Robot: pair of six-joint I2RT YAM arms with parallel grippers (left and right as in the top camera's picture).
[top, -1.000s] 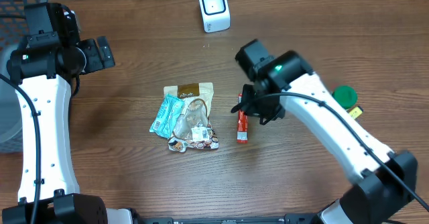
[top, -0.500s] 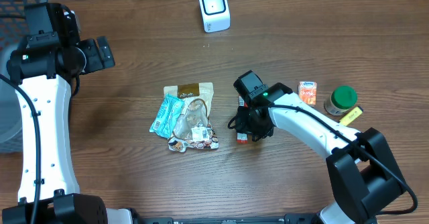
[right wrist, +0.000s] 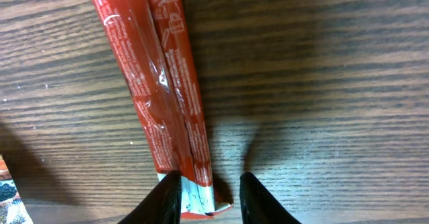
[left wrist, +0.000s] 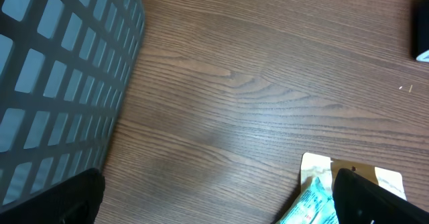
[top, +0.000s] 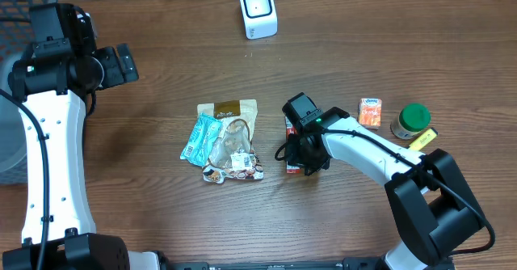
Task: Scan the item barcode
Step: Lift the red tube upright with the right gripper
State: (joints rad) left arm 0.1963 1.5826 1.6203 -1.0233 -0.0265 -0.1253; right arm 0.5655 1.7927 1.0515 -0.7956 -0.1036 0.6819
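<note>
A slim red packet (right wrist: 157, 83) lies flat on the wooden table, also in the overhead view as the red packet (top: 288, 127) right of the middle. My right gripper (right wrist: 209, 187) is down at the packet's near end and straddles it. Its jaws stand open: the left finger (right wrist: 167, 197) touches the packet's edge, while the right finger (right wrist: 258, 197) is a small gap away. In the overhead view the right gripper (top: 300, 158) covers most of the packet. The white scanner (top: 258, 10) stands at the back. My left gripper (left wrist: 214, 210) hangs wide open above bare table, far left.
A pile of snack bags (top: 226, 141) lies just left of the red packet. An orange box (top: 370, 111), a green-lidded jar (top: 412, 119) and a yellow item (top: 422, 139) sit to the right. A grey mesh basket (left wrist: 60, 70) stands at the far left.
My right arm has come down and toward the front over the red packet, and its jaws have narrowed around the packet's end. The left arm has not moved.
</note>
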